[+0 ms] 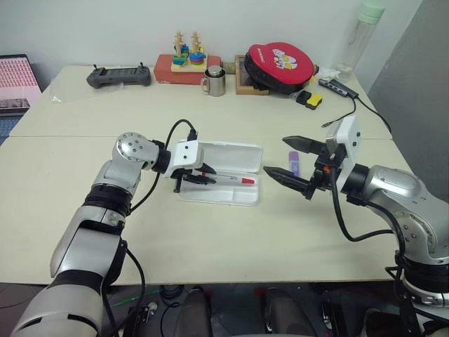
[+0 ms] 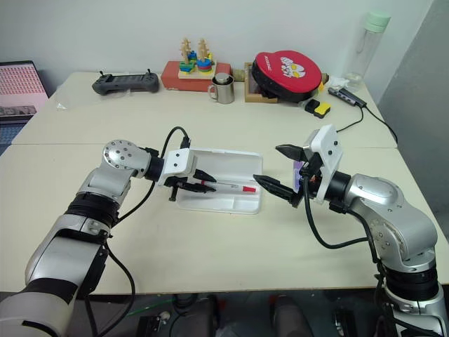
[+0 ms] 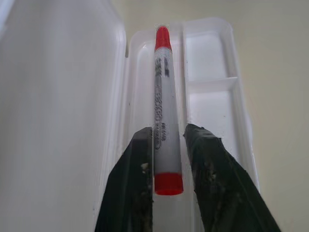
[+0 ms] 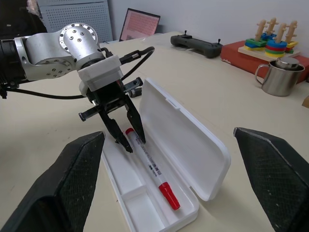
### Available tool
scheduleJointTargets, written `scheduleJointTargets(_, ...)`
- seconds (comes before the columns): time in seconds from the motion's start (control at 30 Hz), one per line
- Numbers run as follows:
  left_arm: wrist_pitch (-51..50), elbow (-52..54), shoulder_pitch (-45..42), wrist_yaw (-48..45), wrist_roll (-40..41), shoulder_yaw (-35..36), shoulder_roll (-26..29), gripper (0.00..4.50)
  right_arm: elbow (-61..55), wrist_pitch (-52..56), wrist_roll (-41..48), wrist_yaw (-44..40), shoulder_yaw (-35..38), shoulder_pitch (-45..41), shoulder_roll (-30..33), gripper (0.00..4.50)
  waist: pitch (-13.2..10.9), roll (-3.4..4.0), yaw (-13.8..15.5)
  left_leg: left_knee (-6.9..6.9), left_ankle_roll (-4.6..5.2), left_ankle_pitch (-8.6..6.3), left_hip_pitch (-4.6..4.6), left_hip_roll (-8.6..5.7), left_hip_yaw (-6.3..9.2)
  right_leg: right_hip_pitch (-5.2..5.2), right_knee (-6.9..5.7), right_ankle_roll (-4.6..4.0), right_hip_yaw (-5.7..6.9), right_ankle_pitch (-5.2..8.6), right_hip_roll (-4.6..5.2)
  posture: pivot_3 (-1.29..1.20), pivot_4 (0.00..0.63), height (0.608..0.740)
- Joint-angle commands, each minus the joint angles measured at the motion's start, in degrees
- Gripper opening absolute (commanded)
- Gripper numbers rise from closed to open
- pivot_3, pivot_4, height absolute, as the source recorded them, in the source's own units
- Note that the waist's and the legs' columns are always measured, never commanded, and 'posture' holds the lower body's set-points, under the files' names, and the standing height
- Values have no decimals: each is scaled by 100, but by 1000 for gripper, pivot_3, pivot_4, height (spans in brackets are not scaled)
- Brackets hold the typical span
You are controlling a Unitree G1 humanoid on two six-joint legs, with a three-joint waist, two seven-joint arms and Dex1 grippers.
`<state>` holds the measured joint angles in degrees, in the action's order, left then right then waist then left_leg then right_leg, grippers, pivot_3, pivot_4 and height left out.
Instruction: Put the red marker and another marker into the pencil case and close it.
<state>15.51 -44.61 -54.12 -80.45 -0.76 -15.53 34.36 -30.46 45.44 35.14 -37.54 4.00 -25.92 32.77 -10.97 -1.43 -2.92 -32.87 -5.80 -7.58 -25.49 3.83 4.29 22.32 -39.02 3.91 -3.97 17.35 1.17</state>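
The pencil case (image 1: 231,179) is lying open on the table (image 1: 84,140), its lid (image 4: 186,145) tilted back on the hinge, and serves here as the landmark. The red marker (image 4: 149,166) is lying lengthwise in the case's long tray compartment. The left hand (image 4: 120,133) is reaching into the case's end farther from the right hand, its fingers (image 3: 205,159) flanking the marker's tail end and standing slightly apart, so the grip appears to be loosening rather than firm; whether the pads are touching the barrel cannot be told. The right hand (image 1: 295,163) is hovering beside the case's other end, fingers spread wide and holding nothing. The lilac marker (image 1: 295,163) is lying on the table just beyond that hand, outside the case. Likely risks: a fingertip dragging the red marker out as the left hand is lifting away, or clipping the lid and slamming it early; and the right hand nudging the flat lilac marker away instead of grasping it.
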Motion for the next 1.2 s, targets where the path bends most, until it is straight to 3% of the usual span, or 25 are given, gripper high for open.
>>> scheduleJointTargets(0.03,28,26,-148,40,15,107,-64,2072,-226,-41,112,76,113,-86,54,4500,0,0,0,0,0,0,0,0,0,-1,0,0,0,0,0,0,150,740)
scheduleJointTargets(0.13,-7,51,-157,60,53,153,-118,2603,-196,-30,126,144,132,-89,35,4500,0,0,0,-2,0,0,0,0,0,-1,0,0,0,0,0,0,150,740)
scheduleJointTargets(0.3,-1417,922,-3,-172,1201,676,-632,3455,441,484,-749,1522,147,-42,-121,4500,0,-1,32,-7,0,0,-1,0,0,-3,-3,2,0,-2,0,0,150,740)
scheduleJointTargets(0.33,-1645,1114,65,-128,1343,734,-715,3763,531,608,-935,1811,54,-34,-210,4500,0,-1,40,-11,0,1,-5,-1,2,-3,-3,4,2,-4,1,0,150,740)
scheduleJointTargets(0.5,-2273,1864,358,228,1635,898,-957,4492,1079,1120,-1738,3313,-131,-13,-1175,4500,3,3,-8,-8,1,2,4,0,5,-4,-11,-21,0,-17,-1,0,150,740)
scheduleJointTargets(0.73,-2538,2150,452,533,1776,924,-1254,4492,1635,666,-2248,4001,-326,65,-2292,4500,2,5,-29,-8,1,2,4,-2,6,-4,-12,-21,0,-18,-1,0,150,740)
scheduleJointTargets(0.97,-2466,2154,417,659,1767,958,-1379,4492,2246,484,-2770,4273,-425,173,-2430,4500,3,6,2,-10,2,2,4,-3,6,-7,-9,-19,1,-19,0,0,150,740)
scheduleJointTargets(1.2,-2490,2165,441,658,1774,960,-1397,4500,2276,461,-2896,4292,-274,131,-2433,3030,4,7,9,-10,2,3,5,-3,7,-9,-10,-17,2,-21,0,0,150,740)
